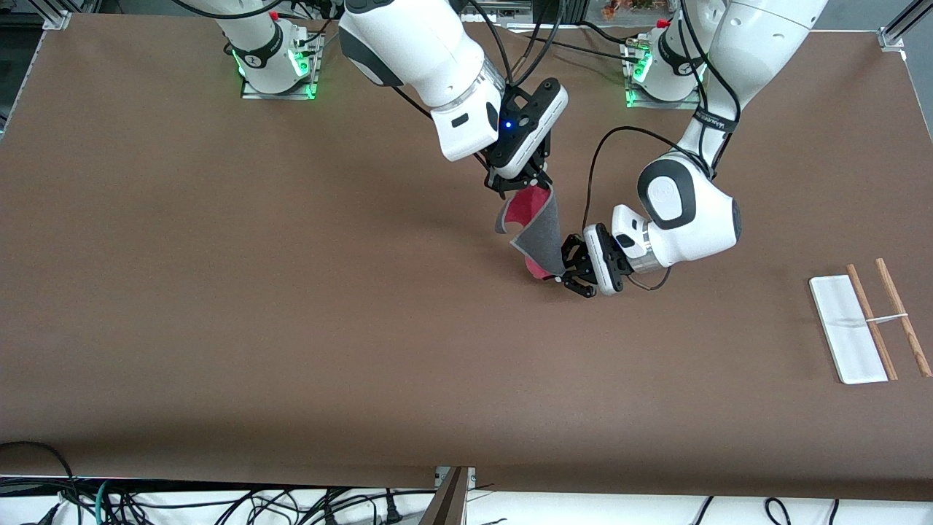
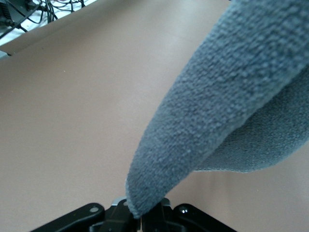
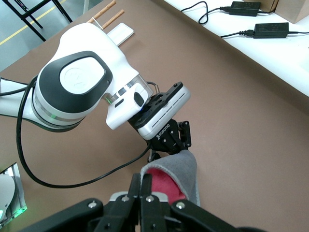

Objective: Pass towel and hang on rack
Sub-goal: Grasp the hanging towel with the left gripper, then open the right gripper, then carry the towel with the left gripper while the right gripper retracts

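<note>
The dark grey towel (image 1: 545, 235) with its red patch (image 1: 520, 208) hangs stretched in the air over the middle of the table. My right gripper (image 1: 523, 182) is shut on its upper edge, and the right wrist view shows the fingers (image 3: 146, 186) pinching the stitched edge of the towel (image 3: 187, 166). My left gripper (image 1: 567, 268) is shut on the towel's lower corner. In the left wrist view the towel (image 2: 217, 111) runs into the closed gripper (image 2: 140, 217). The rack (image 1: 845, 328) stands at the left arm's end of the table, with nothing on it.
The rack's two wooden rods (image 1: 902, 317) and silver crosspiece (image 1: 885, 319) lie beside the white base. It also shows in the right wrist view (image 3: 119, 33). Cables (image 1: 219, 503) hang below the table's near edge. Power adapters (image 3: 244, 7) lie off the table.
</note>
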You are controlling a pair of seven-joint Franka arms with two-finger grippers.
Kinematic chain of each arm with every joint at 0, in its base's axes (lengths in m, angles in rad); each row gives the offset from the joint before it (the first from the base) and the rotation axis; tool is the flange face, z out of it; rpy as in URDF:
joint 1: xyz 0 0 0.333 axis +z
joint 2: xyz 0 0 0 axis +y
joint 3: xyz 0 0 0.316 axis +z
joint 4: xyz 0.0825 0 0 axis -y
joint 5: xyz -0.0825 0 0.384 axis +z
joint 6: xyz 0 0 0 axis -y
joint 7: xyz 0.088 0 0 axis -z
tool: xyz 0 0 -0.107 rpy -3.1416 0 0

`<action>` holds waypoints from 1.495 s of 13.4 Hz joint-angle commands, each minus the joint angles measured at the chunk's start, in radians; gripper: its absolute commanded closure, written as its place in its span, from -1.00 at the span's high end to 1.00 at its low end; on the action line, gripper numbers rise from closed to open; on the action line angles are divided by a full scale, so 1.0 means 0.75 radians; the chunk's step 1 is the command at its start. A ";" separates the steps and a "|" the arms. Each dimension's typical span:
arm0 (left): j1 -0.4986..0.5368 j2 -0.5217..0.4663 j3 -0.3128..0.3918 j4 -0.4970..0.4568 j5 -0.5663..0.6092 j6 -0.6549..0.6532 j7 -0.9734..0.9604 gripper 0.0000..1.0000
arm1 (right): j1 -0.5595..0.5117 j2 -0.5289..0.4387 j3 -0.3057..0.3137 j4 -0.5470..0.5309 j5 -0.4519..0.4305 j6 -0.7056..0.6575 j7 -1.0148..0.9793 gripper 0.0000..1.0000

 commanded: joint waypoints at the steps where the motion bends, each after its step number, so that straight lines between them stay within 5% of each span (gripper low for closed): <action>1: 0.026 -0.031 -0.001 0.006 0.019 -0.009 0.030 -1.00 | 0.000 -0.002 0.004 0.016 -0.007 -0.013 -0.012 -1.00; 5: 0.041 -0.044 -0.001 0.006 0.025 -0.011 0.030 -1.00 | -0.002 -0.002 0.004 0.016 0.001 -0.015 -0.001 -0.68; 6: 0.045 -0.054 0.001 0.004 0.025 -0.011 0.030 -1.00 | -0.002 -0.002 0.002 0.016 0.001 -0.015 -0.003 -0.24; 7: 0.061 -0.068 0.001 0.000 0.031 -0.011 0.030 -1.00 | -0.002 -0.002 0.002 0.016 -0.005 -0.013 -0.009 0.65; 8: 0.067 -0.078 0.001 -0.002 0.069 -0.015 0.028 -1.00 | -0.004 -0.002 0.002 0.016 0.001 -0.013 -0.010 1.00; 12: 0.149 -0.139 0.011 -0.031 0.202 -0.080 0.021 -1.00 | -0.004 -0.002 0.000 0.016 0.003 -0.034 0.001 1.00; 20: 0.511 -0.430 0.020 -0.035 0.804 -0.260 -0.130 -1.00 | -0.192 -0.045 -0.002 0.016 0.005 -0.310 0.001 1.00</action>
